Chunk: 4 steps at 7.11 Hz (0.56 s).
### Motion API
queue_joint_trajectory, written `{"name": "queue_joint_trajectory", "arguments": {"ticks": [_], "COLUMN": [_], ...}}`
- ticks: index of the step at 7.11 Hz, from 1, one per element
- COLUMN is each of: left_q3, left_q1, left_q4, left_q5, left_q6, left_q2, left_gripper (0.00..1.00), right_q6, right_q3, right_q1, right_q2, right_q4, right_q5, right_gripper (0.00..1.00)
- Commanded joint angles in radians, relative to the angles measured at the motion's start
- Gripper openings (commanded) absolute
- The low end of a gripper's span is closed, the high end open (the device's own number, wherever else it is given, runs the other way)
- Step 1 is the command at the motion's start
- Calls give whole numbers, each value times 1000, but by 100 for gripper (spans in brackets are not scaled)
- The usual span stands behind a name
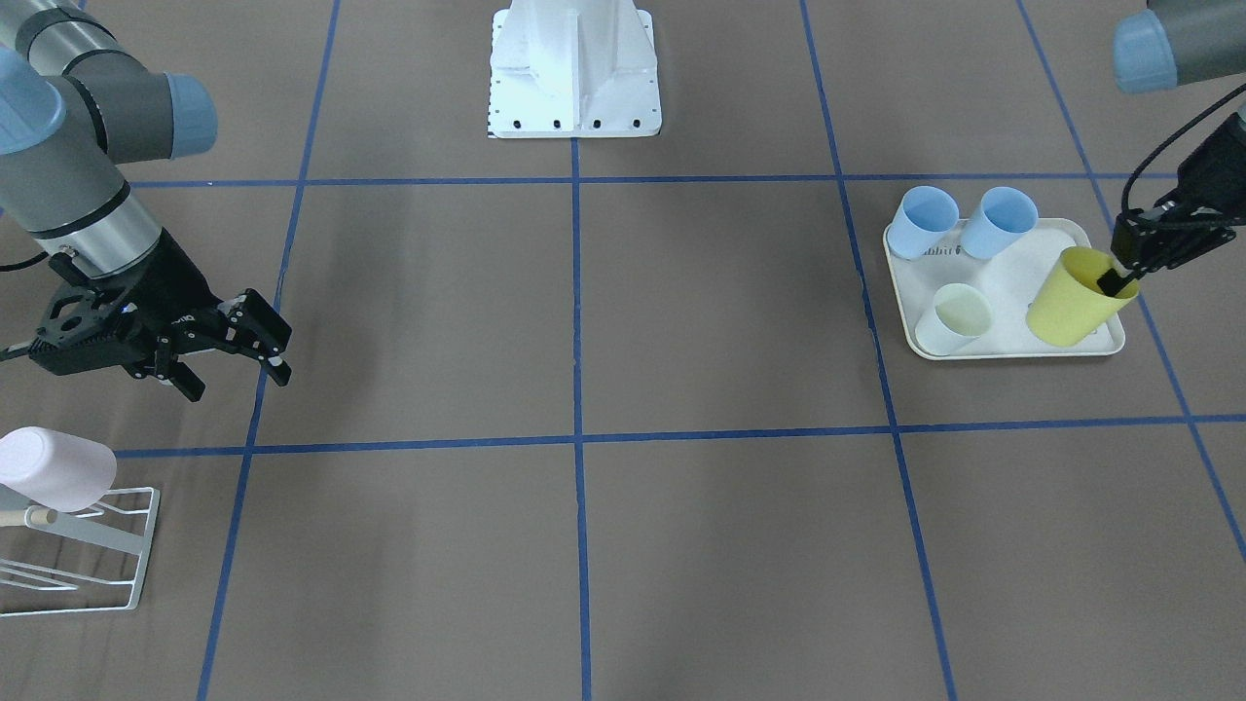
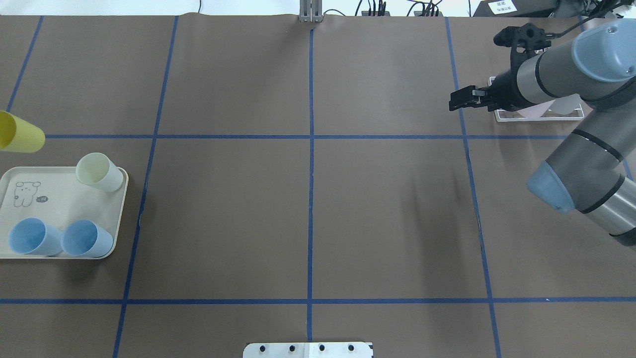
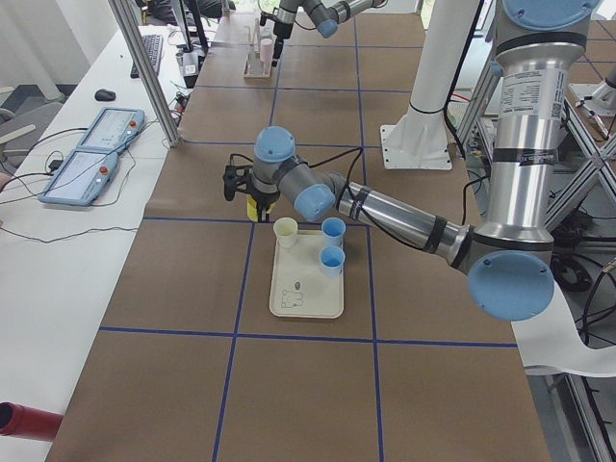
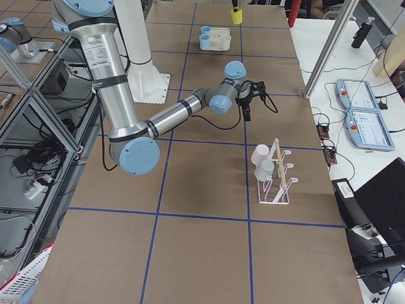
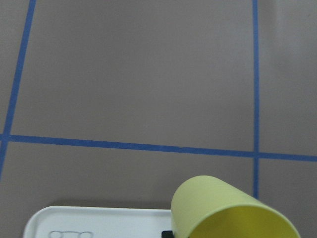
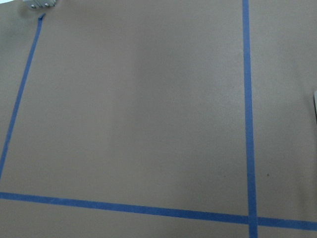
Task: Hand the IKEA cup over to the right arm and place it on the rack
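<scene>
Front view: left end effector is clamped on the yellow IKEA cup at the rim, one finger inside. Cup sits tilted over the tray edge — a rim pinch probably keeps the wall free for the handover. Right end effector has jaws spread, empty, near the rack — short trip after the swap, I'd guess. Overhead: cup at the worktop left edge, well apart from the right arm. Left wrist: cup mouth faces the camera. Right wrist: bare worktop only.
</scene>
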State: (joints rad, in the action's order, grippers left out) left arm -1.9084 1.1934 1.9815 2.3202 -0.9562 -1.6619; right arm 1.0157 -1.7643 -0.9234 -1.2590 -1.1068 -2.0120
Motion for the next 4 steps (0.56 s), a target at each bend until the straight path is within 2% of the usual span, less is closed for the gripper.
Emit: {"name": "queue_joint_trajectory", "arguments": {"ticks": [1, 3, 4], "left_q3": [-31, -21, 4], "left_q1": [-145, -318, -357], "left_q4": [14, 98, 147], "left_q5": [-5, -7, -8], "left_q6": [-365, -885, -1121], "left_q2": [-174, -357, -449], "left_gripper": [0, 0, 0], "right_q6": [148, 443, 569], "right_q3": [-33, -32, -32], "right_q1": [26, 93, 115], "right_q2": [42, 117, 133], "right_q4": [37, 224, 337], "right_q5": [-1, 18, 22], "right_gripper": [99, 99, 99]}}
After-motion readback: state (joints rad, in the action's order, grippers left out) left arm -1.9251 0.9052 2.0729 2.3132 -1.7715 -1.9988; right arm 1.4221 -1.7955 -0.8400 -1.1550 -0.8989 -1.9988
